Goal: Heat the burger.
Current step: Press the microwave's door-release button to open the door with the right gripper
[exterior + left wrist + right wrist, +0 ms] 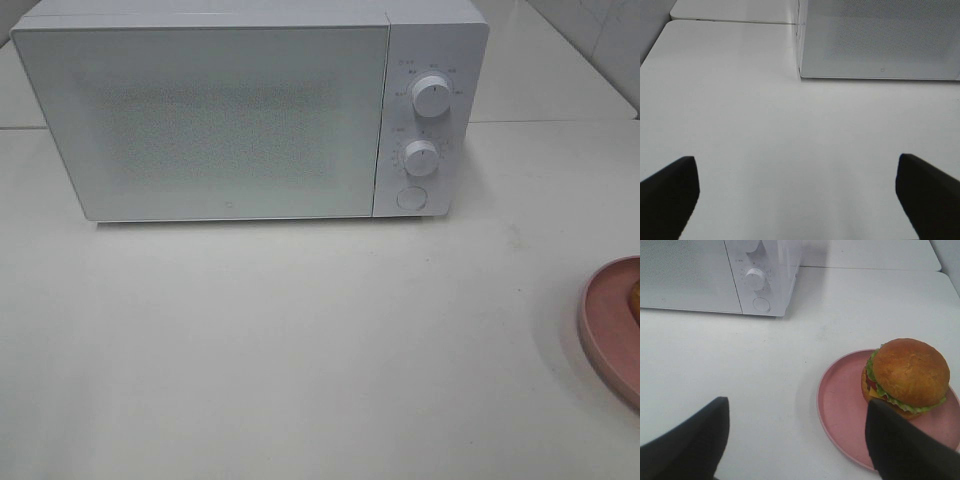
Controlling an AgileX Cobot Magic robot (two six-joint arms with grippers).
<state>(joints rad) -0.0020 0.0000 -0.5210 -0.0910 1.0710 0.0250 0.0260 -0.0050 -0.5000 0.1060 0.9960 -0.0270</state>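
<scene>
Microwave (200, 120) dial (431, 97) markings — too blurred to read.

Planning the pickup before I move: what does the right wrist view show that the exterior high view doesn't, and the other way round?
Only the right wrist view: the whole burger, upright on the pink plate, and the right gripper, jaws open and holding nothing.

Only the exterior high view: the whole door of the microwave, shut.

Both: the microwave's control panel with its lower knob and round button, part of the plate, and the white table.
</scene>
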